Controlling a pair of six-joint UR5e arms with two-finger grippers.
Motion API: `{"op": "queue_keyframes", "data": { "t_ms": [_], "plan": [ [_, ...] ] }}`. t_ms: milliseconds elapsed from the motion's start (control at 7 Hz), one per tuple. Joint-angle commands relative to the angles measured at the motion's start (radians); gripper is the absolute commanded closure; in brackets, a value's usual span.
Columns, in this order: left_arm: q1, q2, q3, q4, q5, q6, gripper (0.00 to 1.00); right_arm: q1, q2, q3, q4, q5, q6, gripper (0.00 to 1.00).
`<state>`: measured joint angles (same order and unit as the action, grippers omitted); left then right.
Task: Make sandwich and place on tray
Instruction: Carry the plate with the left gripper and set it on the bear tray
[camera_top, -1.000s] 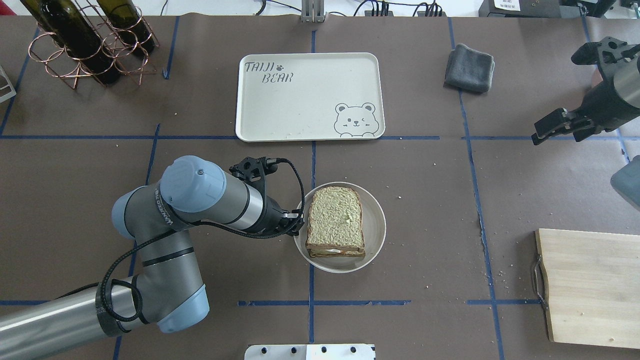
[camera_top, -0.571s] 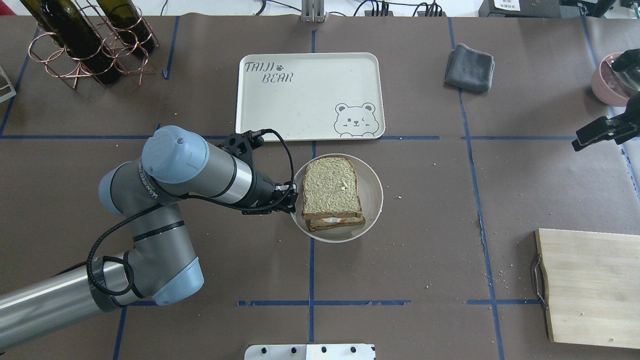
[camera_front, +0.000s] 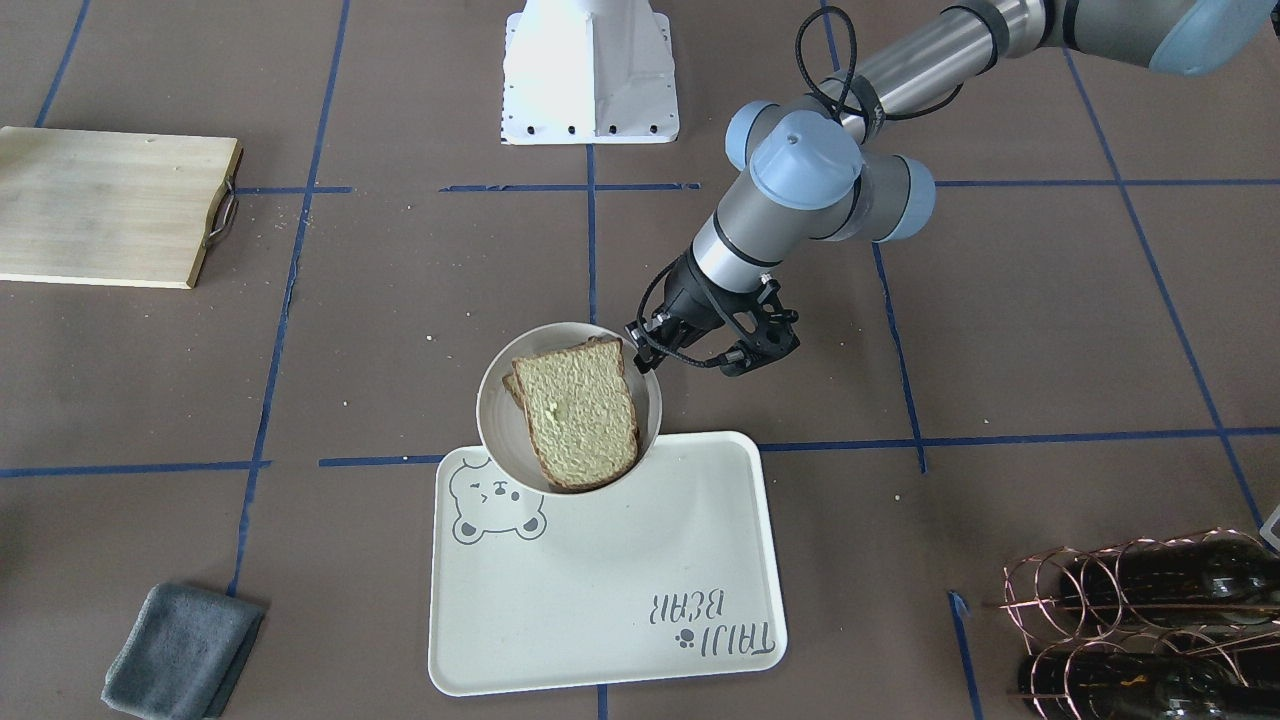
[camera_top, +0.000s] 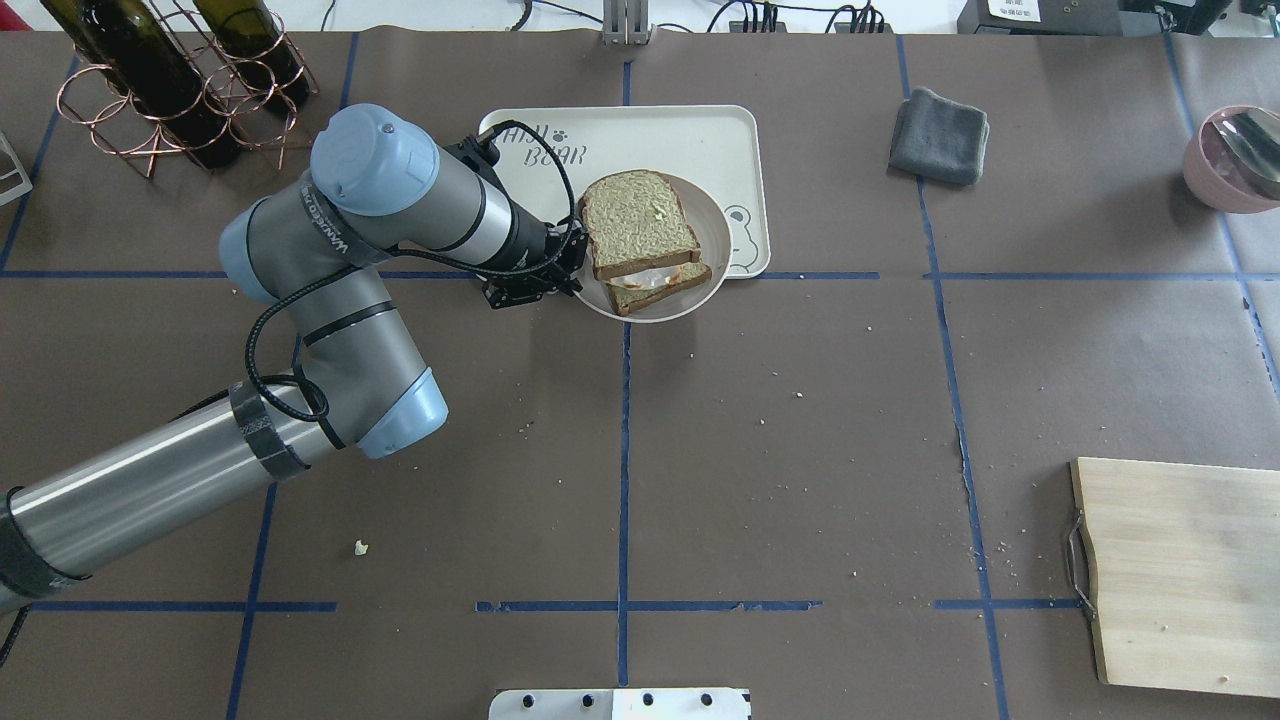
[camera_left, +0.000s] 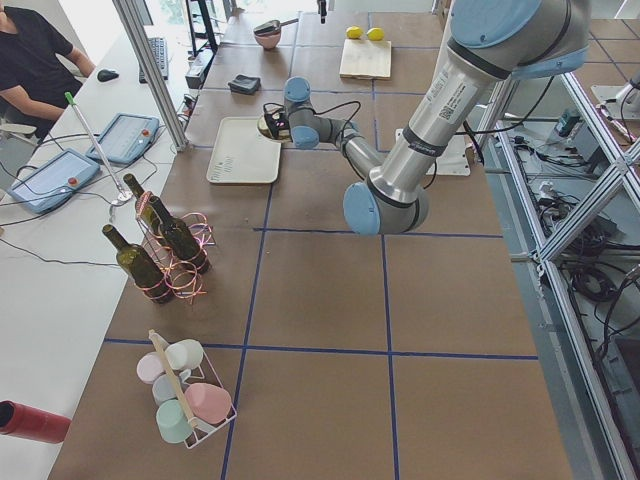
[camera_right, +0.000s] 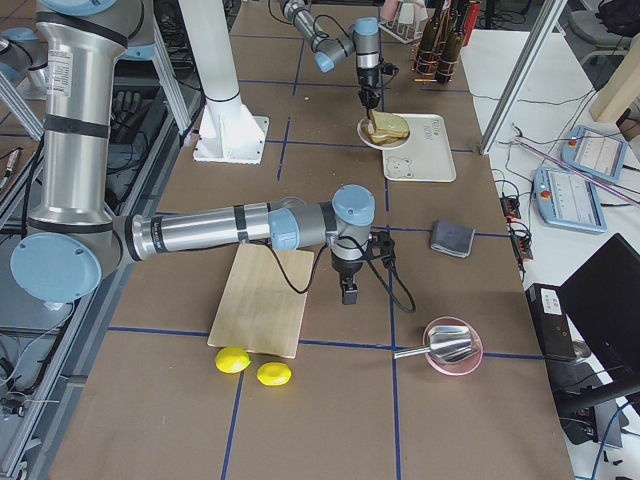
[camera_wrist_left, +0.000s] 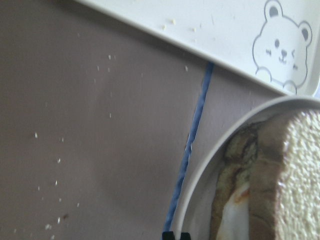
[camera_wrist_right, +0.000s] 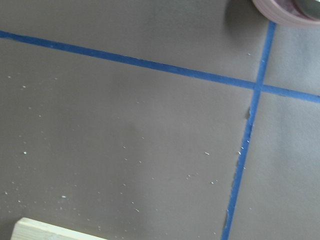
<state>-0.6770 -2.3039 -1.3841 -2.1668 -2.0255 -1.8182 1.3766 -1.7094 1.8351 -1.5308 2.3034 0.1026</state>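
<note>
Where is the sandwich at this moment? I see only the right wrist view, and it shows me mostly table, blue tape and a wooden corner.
Observer: The sandwich lies on a round plate, and the left arm's fingers grip that plate at its rim.
Operator: Is the plate already on the tray?
Observer: It is partly over the tray, at the corner with the bear drawing, and partly over the table. I cannot tell whether it rests there or hangs above.
Operator: And where is my right arm?
Observer: The right arm's fingers point down at the table between the cutting board and a pink bowl, far from the tray.
</note>
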Motion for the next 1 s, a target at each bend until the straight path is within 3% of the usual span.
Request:
{"op": "queue_keyframes", "data": {
  "t_ms": [0, 571, 857],
  "plan": [
    [-0.016, -0.038, 0.123, -0.039, 0.063, -0.108, 1.0, 0.025, 0.007, -0.045, 0.008, 0.016, -0.008, 0.0],
    [-0.016, -0.146, 0.305, -0.117, 0.122, -0.184, 1.0, 0.025, 0.005, -0.051, 0.008, 0.016, -0.006, 0.0],
    [-0.018, -0.15, 0.332, -0.137, 0.143, -0.188, 1.0, 0.025, 0.002, -0.051, 0.008, 0.016, -0.006, 0.0]
  ]
}}
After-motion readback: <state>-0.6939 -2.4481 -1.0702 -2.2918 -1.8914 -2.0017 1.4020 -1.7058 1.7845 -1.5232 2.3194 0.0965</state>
